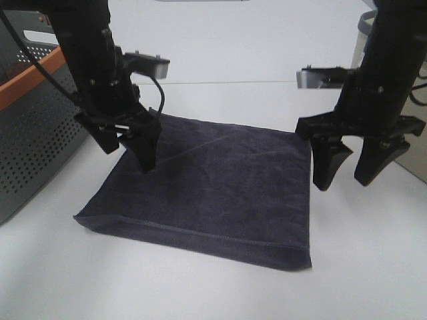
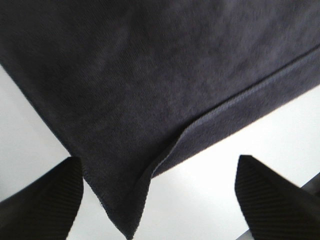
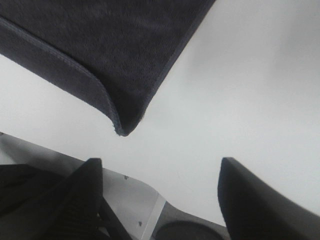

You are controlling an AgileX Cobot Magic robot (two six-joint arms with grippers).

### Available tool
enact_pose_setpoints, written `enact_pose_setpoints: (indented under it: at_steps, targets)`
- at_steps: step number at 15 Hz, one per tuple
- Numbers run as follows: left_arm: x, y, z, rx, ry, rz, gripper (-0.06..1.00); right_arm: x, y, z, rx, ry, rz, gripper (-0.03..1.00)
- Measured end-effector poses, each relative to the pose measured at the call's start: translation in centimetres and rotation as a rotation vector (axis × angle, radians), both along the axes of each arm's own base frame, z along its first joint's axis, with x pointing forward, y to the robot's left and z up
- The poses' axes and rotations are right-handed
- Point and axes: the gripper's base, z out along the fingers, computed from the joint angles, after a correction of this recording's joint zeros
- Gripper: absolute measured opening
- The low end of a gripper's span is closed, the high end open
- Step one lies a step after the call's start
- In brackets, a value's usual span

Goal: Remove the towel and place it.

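The towel [image 1: 213, 187], dark charcoal-purple with stitched hems, is spread out on the white table. It lies flat, with a seamed band along its near edge. My left gripper [image 1: 130, 150] is open above the towel's near left part, by its near left corner, fingertips well above the cloth. The left wrist view shows that corner [image 2: 150, 75] between the open left gripper's fingers. My right gripper [image 1: 351, 170] is open and empty just off the towel's right edge, by its near right corner. The right wrist view shows that corner [image 3: 110, 40], apart from the right gripper [image 3: 160, 200].
A grey perforated basket [image 1: 33, 133] with an orange rim stands at the left edge, close to the left arm. A beige bin with a grey rim sits behind the right gripper. Bare white table [image 1: 233, 53] lies behind and in front of the towel.
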Motion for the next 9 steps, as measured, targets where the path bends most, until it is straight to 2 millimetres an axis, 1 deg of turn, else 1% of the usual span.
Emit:
enact_pose_setpoints:
  at_steps: [1,2,3,5,6,7,8,9]
  targets:
    - [0.2,-0.1,1.8,-0.024,-0.044,0.040,0.78,0.1,0.0,2.0,0.016,-0.065,-0.012,0.59]
    - [0.3,-0.2,2.9,-0.039,-0.071,0.059,0.78,0.2,0.0,4.1,0.029,-0.135,-0.032,0.59]
    - [0.4,-0.2,4.9,-0.067,-0.118,0.089,0.78,0.2,-0.1,5.3,0.033,-0.177,-0.043,0.59]
    - [0.3,0.2,8.9,-0.104,-0.223,0.114,0.78,-0.2,-0.7,9.7,0.026,-0.327,-0.087,0.59]
    - [0.2,0.9,10.6,-0.098,-0.279,0.126,0.78,-0.4,-1.2,11.8,0.013,-0.405,-0.114,0.59]
    - [0.3,2.1,11.8,-0.085,-0.321,0.156,0.78,-0.5,-2.1,13.6,0.013,-0.467,-0.146,0.59]
    - [0.8,5.1,13.2,-0.068,-0.362,0.249,0.78,-0.8,-4.3,15.5,0.015,-0.527,-0.229,0.59]
    - [1.0,6.4,13.6,-0.066,-0.372,0.291,0.78,-0.8,-5.2,15.8,0.010,-0.538,-0.259,0.59]
